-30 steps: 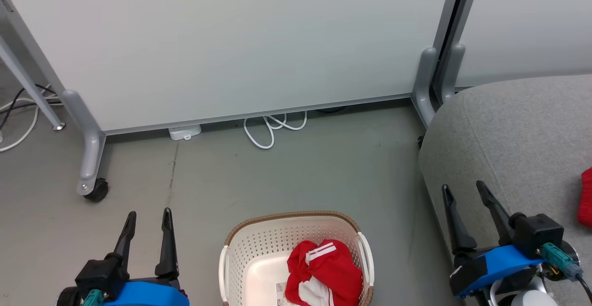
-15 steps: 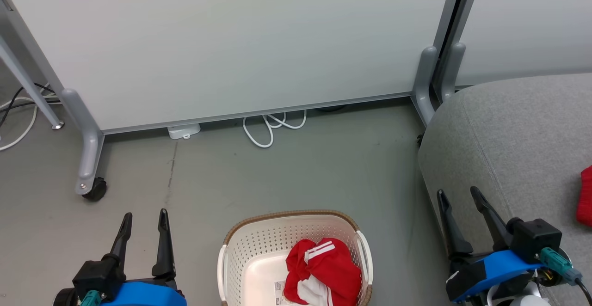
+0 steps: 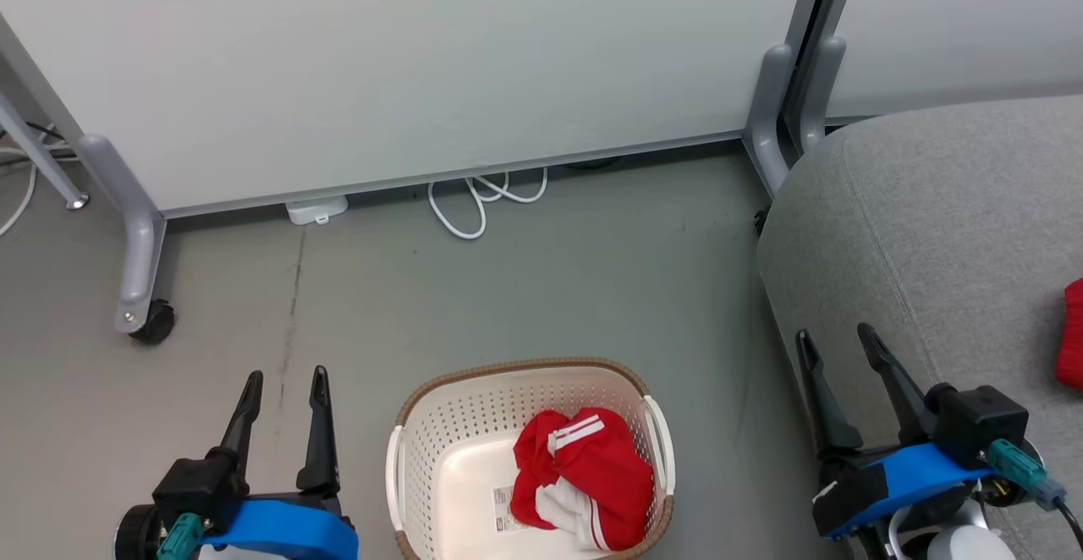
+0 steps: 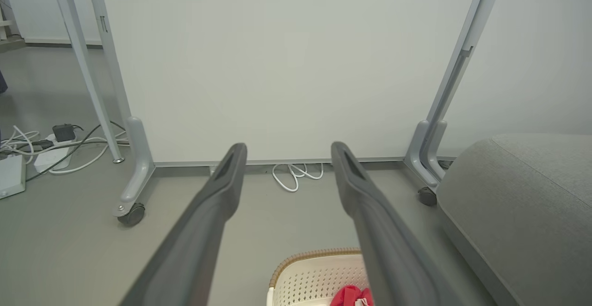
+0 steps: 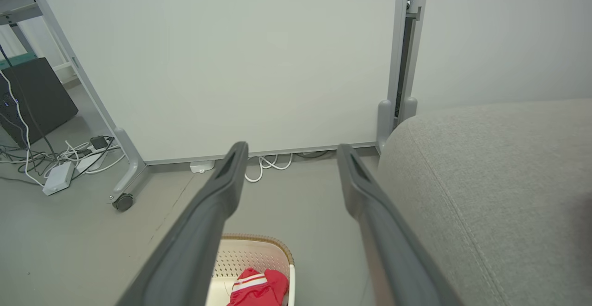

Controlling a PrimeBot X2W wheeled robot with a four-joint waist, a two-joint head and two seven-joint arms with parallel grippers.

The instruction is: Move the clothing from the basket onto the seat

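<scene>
One grey upholstered seat (image 3: 931, 205). One cream perforated basket (image 3: 440, 425). Two red white-striped garments: first garment (image 3: 592, 467) inside the basket, second garment (image 3: 1071, 336) on the seat. Two grippers, left gripper (image 3: 286, 372) and right gripper (image 3: 833, 332), two dark fingers (image 3: 320, 433) each. Two white partition panels (image 3: 423, 61). Two black casters (image 4: 132, 214). One coiled white cable (image 3: 474, 205). One white adapter box (image 3: 315, 209).

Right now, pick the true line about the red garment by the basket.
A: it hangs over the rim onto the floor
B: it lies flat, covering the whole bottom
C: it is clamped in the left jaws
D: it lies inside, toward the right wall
D: the garment sits bunched inside the basket against its right side, leaving the bottom and the label bare to its left.
</scene>
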